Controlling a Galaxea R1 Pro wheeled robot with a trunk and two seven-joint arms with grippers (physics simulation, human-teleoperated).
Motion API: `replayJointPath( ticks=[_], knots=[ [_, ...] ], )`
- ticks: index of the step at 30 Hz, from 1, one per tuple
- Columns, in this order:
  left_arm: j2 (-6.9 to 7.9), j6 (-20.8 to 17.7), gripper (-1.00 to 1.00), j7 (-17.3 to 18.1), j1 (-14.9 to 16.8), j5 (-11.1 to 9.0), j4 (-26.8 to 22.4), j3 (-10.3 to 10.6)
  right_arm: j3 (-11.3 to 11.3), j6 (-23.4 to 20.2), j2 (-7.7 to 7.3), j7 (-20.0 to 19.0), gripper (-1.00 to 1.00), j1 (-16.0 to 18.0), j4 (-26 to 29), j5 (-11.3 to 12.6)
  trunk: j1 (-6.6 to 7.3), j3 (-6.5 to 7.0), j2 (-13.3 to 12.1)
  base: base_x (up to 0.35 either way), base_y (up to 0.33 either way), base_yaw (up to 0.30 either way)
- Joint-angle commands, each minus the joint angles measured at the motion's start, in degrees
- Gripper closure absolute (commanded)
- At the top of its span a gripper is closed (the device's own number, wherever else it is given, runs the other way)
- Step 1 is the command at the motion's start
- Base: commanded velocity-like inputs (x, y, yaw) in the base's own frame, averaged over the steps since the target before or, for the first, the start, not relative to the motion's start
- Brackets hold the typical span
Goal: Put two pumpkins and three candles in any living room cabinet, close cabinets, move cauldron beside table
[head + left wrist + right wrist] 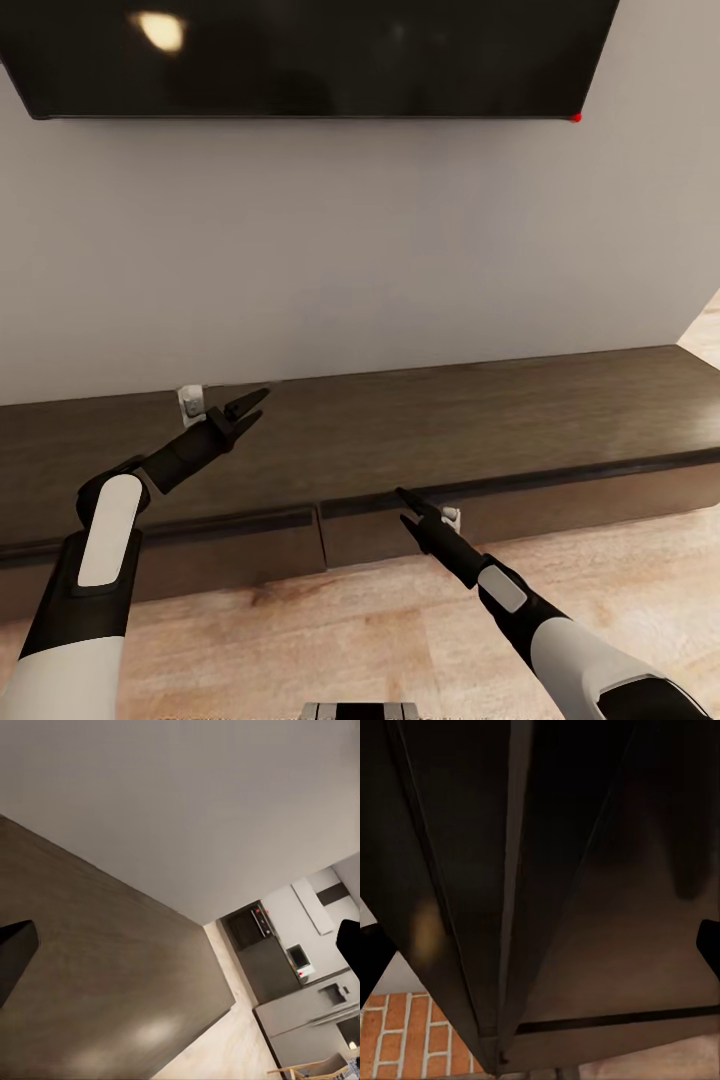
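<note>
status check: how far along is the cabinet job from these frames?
Looks done: the two drawer fronts of the cabinet that are in view sit flush, so that stretch is closed. In hand: nothing. The left gripper hovers open over the cabinet top, and the right gripper is open at the drawer seam. Left: can't confirm. Whether the pumpkins and candles are stowed, and where the cauldron stands, these frames don't say.

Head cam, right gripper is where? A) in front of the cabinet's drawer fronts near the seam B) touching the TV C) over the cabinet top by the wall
A: the right gripper, fingers apart, sits at the front edge of the cabinet by the drawer seam.
</note>
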State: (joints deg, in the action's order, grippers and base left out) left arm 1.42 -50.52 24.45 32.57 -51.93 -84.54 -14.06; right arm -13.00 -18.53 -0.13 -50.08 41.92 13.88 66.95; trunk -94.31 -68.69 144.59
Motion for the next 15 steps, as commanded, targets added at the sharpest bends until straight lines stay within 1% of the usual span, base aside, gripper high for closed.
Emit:
replayJointPath(
  ticks=[1,2,15],
  knots=[
    [-0.01,-0.37,-1.00,0.19,0.04,-0.01,-0.01,-0.09,-0.21,-0.10,-0.04,1.04,-1.00,0.01,-0.52,-0.02,-0.02,-0.28,0.03,0.000,0.000,0.000],
    [-0.01,-0.37,-1.00,0.20,0.04,-0.01,-0.01,-0.09,-0.21,-0.10,-0.04,1.04,-1.00,0.01,-0.52,-0.03,-0.05,-0.50,0.04,0.000,0.000,0.000],
    [-0.01,-0.37,-1.00,0.16,0.04,0.00,-0.01,-0.09,-0.18,-0.10,-0.04,1.06,-1.00,0.01,-0.52,-0.06,-0.05,-0.50,0.04,0.000,0.000,0.000]
  ],
)
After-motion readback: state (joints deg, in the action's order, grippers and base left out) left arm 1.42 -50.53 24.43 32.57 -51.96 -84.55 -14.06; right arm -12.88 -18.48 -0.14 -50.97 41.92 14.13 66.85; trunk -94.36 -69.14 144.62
